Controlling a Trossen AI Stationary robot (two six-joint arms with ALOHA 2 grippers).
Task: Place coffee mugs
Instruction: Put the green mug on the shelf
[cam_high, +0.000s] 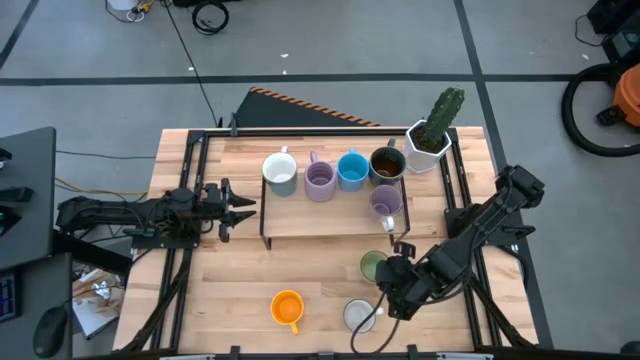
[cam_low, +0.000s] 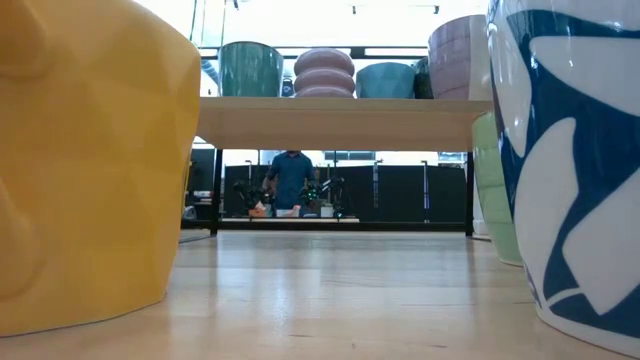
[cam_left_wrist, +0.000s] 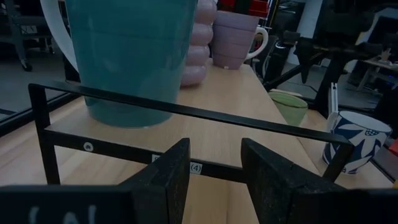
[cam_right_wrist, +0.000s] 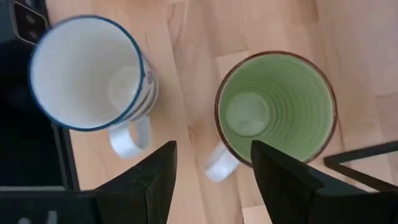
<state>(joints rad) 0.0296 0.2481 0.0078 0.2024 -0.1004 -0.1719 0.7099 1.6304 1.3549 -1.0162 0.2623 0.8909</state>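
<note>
1. My right claw (cam_right_wrist: 211, 165) hung released over the front-right of the pale wooden table (cam_high: 230, 280), its fingers apart and empty, straddling the white handle of the ribbed green ceramic mug (cam_right_wrist: 275, 111) below.
2. Just beside that mug, at about 6 o'clock from it in the high view, stood the white mug with a blue leaf pattern (cam_high: 358, 315), upright, handle free.
3. At about 9 o'clock from the patterned mug sat the orange mug (cam_high: 287, 306), alone near the front edge.
4. My left claw (cam_left_wrist: 214, 171) waited at the table's 9 o'clock side, fingers parted around nothing, facing the end of the low wooden shelf on a black metal frame (cam_high: 300, 222).
5. On that shelf stood a row: white-handled teal-glazed mug (cam_high: 280, 174), bulbous lavender mug (cam_high: 320, 181), blue mug (cam_high: 352, 170), dark brown mug (cam_high: 387, 165); a second lavender mug (cam_high: 386, 202) stood in front of the brown one.
6. Farthest, at 1 o'clock, stood the white faceted planter with a green cactus (cam_high: 430, 140).
</note>
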